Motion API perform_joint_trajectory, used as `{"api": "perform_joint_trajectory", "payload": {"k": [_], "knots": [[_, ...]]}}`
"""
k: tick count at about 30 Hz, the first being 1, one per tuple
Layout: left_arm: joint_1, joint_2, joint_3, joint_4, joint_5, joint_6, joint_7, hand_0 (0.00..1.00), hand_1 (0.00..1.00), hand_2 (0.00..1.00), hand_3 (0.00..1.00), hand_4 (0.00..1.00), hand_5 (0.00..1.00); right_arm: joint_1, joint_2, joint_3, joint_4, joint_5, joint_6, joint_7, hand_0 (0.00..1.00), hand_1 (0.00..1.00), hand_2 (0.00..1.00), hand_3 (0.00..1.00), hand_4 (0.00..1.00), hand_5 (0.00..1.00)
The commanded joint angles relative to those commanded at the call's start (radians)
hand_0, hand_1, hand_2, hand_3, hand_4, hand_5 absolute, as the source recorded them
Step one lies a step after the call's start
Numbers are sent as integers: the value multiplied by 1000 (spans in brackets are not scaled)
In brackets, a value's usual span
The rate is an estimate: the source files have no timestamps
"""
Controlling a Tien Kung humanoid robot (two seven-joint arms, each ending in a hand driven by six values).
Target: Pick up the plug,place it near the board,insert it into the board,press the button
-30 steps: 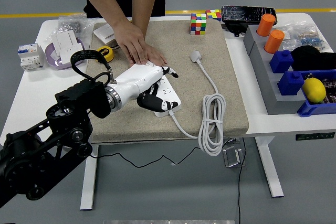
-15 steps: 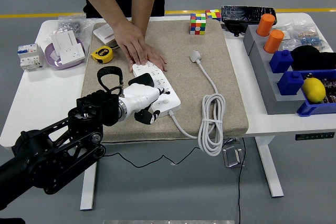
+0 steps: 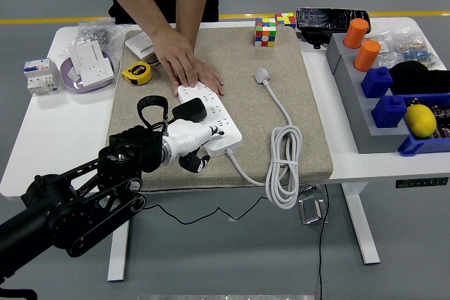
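Pulled back off the power strip [image 3: 211, 114] toward the near mat edge, the left robot hand [image 3: 191, 147], loosely curled and empty, leaves the black plug sitting on the strip.

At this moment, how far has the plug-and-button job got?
The black plug already sits on the white power strip, apparently inserted, so pick-up and placing look done. The left hand rests at the strip's near edge, holding nothing; whether the button has been pressed cannot be told. A person's hand steadies the strip's far end. The right arm is out of view.
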Motion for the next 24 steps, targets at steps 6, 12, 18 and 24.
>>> {"api": "perform_joint_trajectory", "payload": {"k": [6,12,18,24], "knots": [[-4,-5,1,13,7,14,-6,131,43,161,967,495,87,1,0,-1,0,1,0,0,850,767,734,766,998,998],[-6,-7,3,26,11,14,-12,130,43,161,965,497,75,2,0,2,0,0,0,0,849,765,735,766,998,998],[-6,-6,10,32,14,18,-15,131,42,161,958,496,68,2,0,2,-1,0,0,0,849,766,735,765,998,998],[-7,-7,19,43,17,19,-19,130,42,161,957,501,59,1,1,3,-1,-1,-1,0,849,766,734,765,998,998]]}}
